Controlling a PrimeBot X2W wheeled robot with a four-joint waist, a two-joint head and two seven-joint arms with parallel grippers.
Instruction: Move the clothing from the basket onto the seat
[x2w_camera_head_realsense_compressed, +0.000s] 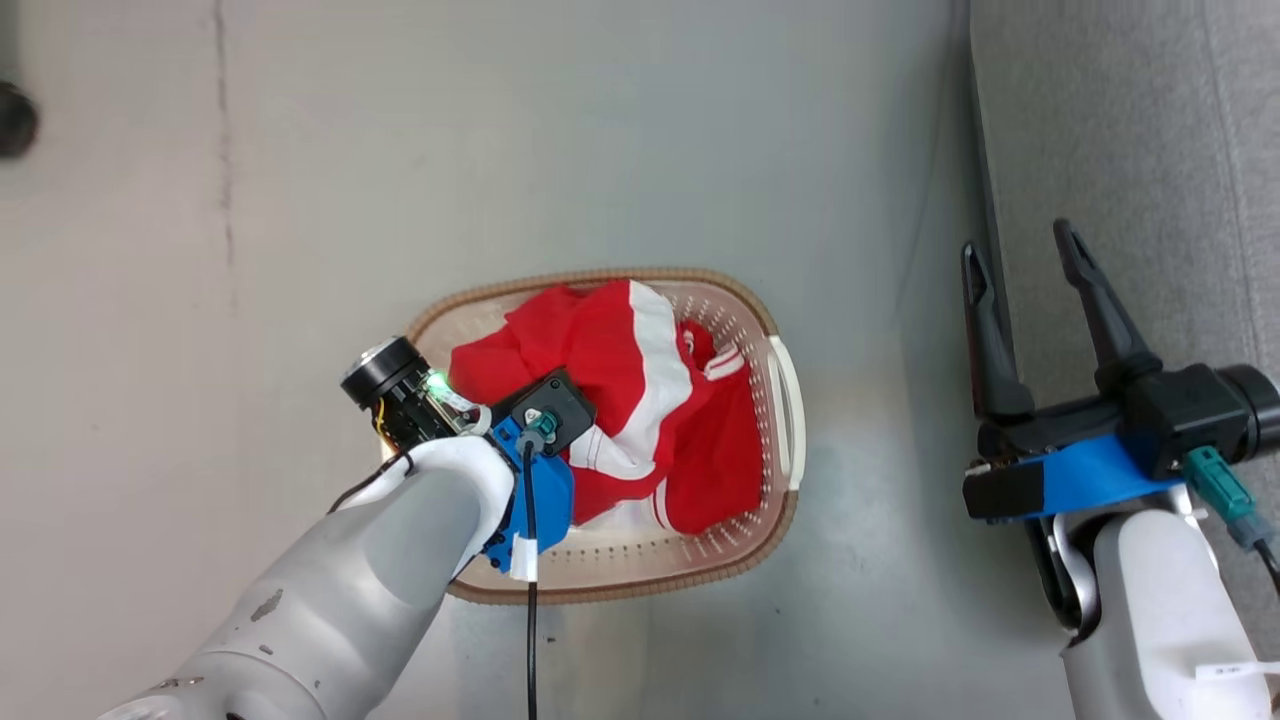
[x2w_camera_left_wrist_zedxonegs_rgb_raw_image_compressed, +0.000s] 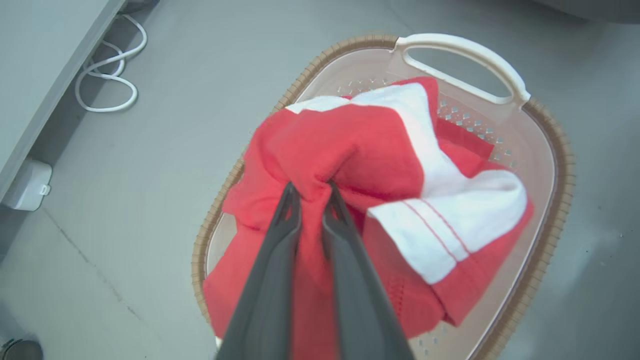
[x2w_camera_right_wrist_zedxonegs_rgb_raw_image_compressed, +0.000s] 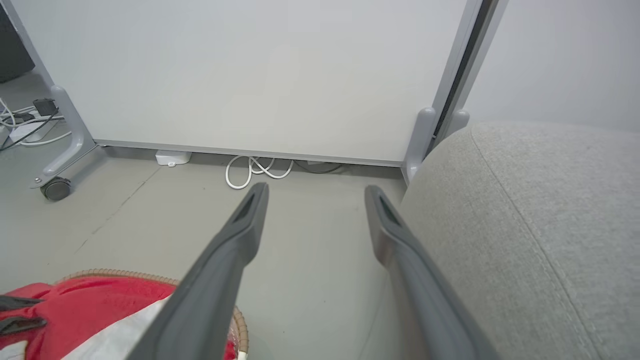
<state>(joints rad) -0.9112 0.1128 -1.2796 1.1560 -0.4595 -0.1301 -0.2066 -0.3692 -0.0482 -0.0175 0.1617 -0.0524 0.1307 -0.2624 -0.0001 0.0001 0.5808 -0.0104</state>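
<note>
Pinching the clothing (x2w_camera_left_wrist_zedxonegs_rgb_raw_image_compressed: 360, 145) tight, left gripper (x2w_camera_left_wrist_zedxonegs_rgb_raw_image_compressed: 310, 190) should lift it clear of the basket (x2w_camera_left_wrist_zedxonegs_rgb_raw_image_compressed: 564, 165) rim; right gripper (x2w_camera_head_realsense_compressed: 1015, 240) stands wide, empty.

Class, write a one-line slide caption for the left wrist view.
Left gripper pinches a fold of red-and-white clothing bunched in the cream basket on the grey floor.

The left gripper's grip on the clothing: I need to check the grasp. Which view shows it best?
The left wrist view: the left gripper is pinched shut on a red fold of the clothing over the basket. In the head view its wrist hides the fingertips; the right wrist view catches dark tips at its left edge.
</note>
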